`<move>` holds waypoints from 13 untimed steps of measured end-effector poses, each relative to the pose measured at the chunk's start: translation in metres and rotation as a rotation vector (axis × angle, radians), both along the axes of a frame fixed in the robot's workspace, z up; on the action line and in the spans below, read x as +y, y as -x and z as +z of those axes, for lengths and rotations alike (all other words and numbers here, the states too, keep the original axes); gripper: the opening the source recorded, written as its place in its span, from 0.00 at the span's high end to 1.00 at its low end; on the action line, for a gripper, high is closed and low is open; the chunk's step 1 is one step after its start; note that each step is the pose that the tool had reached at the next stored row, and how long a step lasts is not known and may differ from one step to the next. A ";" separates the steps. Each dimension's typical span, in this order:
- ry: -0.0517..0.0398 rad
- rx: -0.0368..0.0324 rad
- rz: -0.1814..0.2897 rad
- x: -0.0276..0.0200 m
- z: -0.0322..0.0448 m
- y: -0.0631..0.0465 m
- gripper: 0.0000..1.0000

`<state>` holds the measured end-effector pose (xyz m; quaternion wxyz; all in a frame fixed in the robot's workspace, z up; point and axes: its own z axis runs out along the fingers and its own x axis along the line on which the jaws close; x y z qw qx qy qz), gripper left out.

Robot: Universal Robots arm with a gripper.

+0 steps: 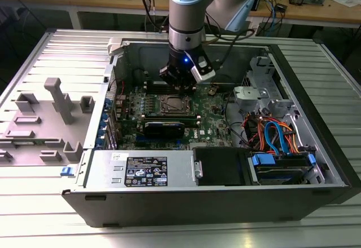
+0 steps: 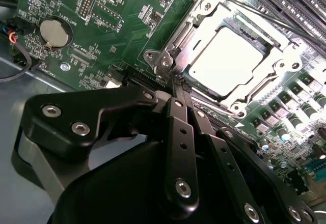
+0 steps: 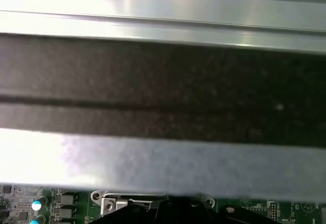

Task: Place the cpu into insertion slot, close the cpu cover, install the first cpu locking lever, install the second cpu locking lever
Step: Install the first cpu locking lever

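Second wrist view shows the cpu point(image 2: 230, 61) seated in the insertion slot point(image 2: 170, 56) with the cpu cover point(image 2: 270, 63) shut over it. The gripper point(image 2: 178, 84), fingers pressed together, touches one corner of the socket. I'd judge a locking lever is being worked; hooking it demands a precise sideways push.

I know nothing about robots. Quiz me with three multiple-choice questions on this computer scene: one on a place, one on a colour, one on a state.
1. Where is the cpu? A on the table; B in the insertion slot; C between the fingers.
2. What colour is the circuit board? A green; B red; C white.
3. How is the cpu cover? A lifted upright; B removed; C lying down over the chip.
Answers: B, the chip sits inside the socket's rim; A, green shows all around the socket; C, its frame lies flat around the chip, with the gripper at one corner.
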<state>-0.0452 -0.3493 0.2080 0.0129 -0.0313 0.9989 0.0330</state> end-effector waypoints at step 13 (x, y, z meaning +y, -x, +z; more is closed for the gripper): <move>0.0021 0.0004 0.000 -0.0017 -0.0077 0.000 0.89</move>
